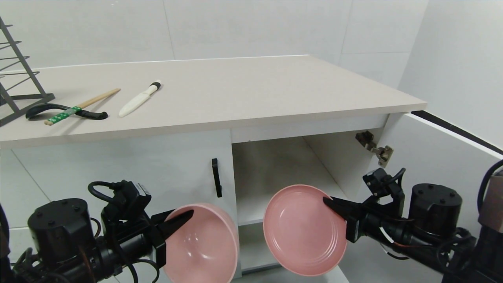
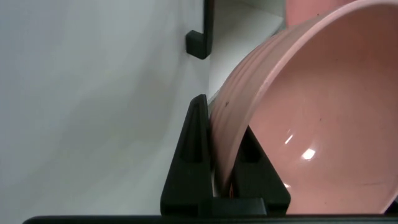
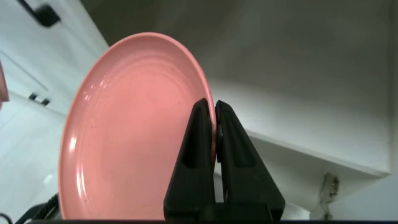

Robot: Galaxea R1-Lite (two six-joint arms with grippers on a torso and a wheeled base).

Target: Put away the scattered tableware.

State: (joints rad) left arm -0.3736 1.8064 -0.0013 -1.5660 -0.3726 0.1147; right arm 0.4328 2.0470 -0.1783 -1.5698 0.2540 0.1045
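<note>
The left arm (image 1: 59,236) enters from the lower left of the frame, and the left gripper (image 1: 184,219) points toward the centre, pinched on the rim of a pink bowl (image 1: 204,247). The right arm (image 1: 432,214) enters from the lower right, and the right gripper (image 1: 334,205) points leftward, clamped on the edge of a pink plate (image 1: 302,232).

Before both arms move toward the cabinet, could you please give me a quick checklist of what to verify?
1. Grip of left gripper on pink bowl rim: ok.
2. Grip of right gripper on pink plate rim: ok.
3. Gap between pink bowl and pink plate: ok.
4. Open cabinet door: ok.
5. Free shelf behind pink plate: cannot tell, partly hidden.
6. Tableware off counter: not ok, knife and ladle lie there.
</note>
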